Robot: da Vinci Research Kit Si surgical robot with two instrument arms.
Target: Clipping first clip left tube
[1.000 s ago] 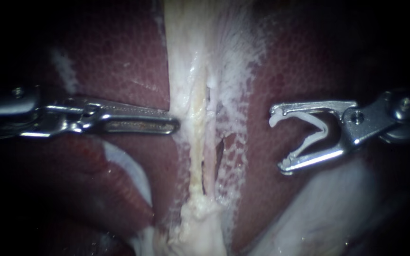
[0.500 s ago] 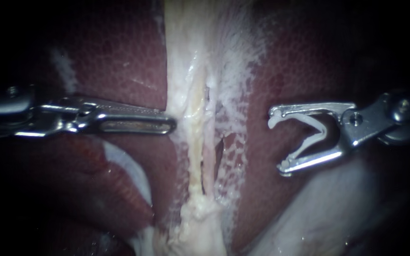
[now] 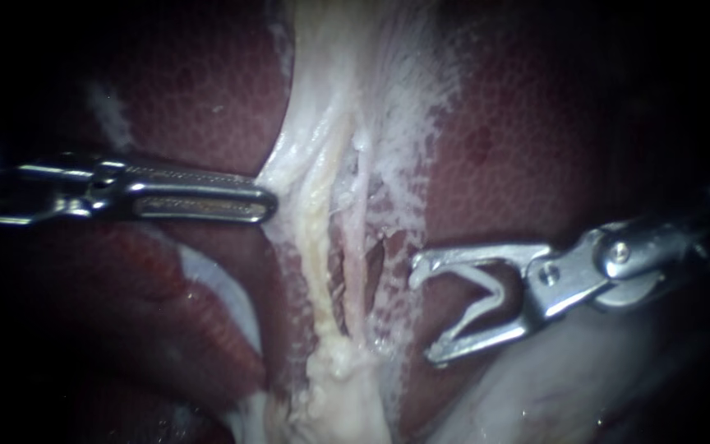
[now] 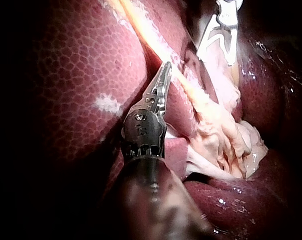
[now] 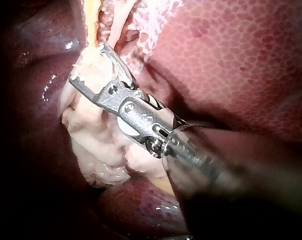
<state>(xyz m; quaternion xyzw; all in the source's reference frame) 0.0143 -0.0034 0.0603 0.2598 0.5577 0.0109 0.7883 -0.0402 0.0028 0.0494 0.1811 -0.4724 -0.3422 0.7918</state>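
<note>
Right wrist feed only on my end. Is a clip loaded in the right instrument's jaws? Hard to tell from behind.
Observer: Yes. The endoscope view shows a white clip held between both jaws of the right instrument, which stand wide apart.
Operator: Around the left tube yet?
Observer: No. The jaw tips stop short of both tubes. The right tube lies nearer them, with the left tube beyond it.
Operator: Left instrument?
Observer: The left instrument is across the tubes from yours, jaws shut on pale tissue that peaks toward them.
</note>
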